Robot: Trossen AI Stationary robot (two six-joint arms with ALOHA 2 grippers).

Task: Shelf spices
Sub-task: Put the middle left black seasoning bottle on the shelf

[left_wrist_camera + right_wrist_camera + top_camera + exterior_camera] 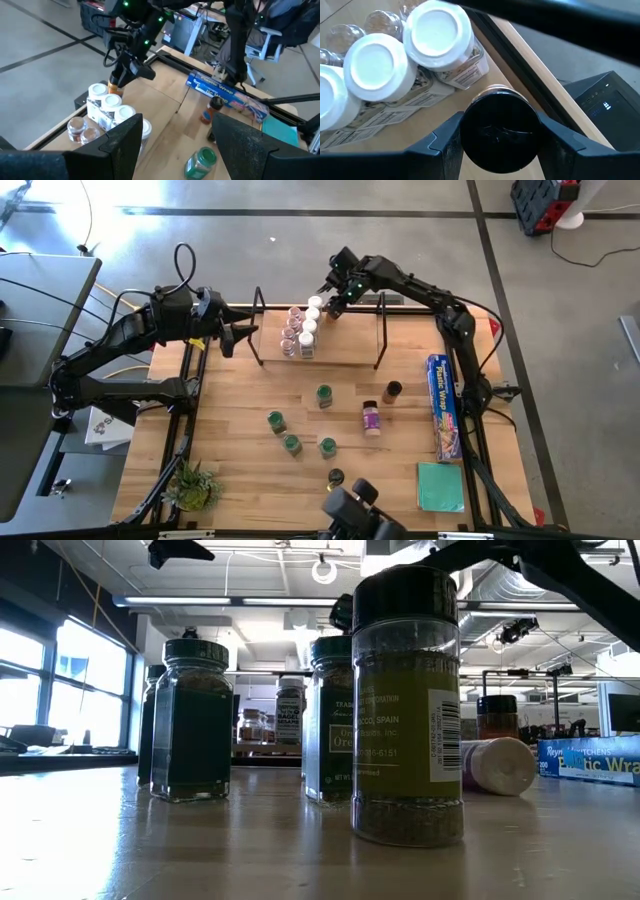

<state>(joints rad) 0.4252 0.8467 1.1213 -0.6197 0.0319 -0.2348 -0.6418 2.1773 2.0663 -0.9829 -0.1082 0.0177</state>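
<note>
Right gripper (500, 137): we are seeing its fingers clamping a black-capped jar (500, 131) from both sides, holding it over the shelf board just beside the white-capped jars; in the high view this gripper (331, 302) is hanging over the far end of the jar cluster.
Left gripper (240, 336): we are finding it hovering at the left end of the shelf (340, 358), its fingers (120, 145) standing apart with nothing between them.
Shelf: we are looking at a light wooden board between thin black wire uprights, lying across the far part of the surface (240, 470).
Jars on the shelf: we are counting a cluster near the board's left part, white-capped jars (310, 320) in one row and clear-topped jars (292, 330) right beside them, all upright and touching or nearly so.
Jars off the shelf: we are seeing green-capped jars (324, 394) standing loose in the middle of the surface, a dark-capped jar (392, 391) to their right, and a purple-labelled jar (371, 419) lying on its side near it; from the low view, one tall black-capped jar of green herb (406, 705) is standing closest.
Other things: we are noting a blue plastic-wrap box (443, 405) along the right edge, a teal square (441, 486) near it, and a small plant (192, 485) at the near left corner.
</note>
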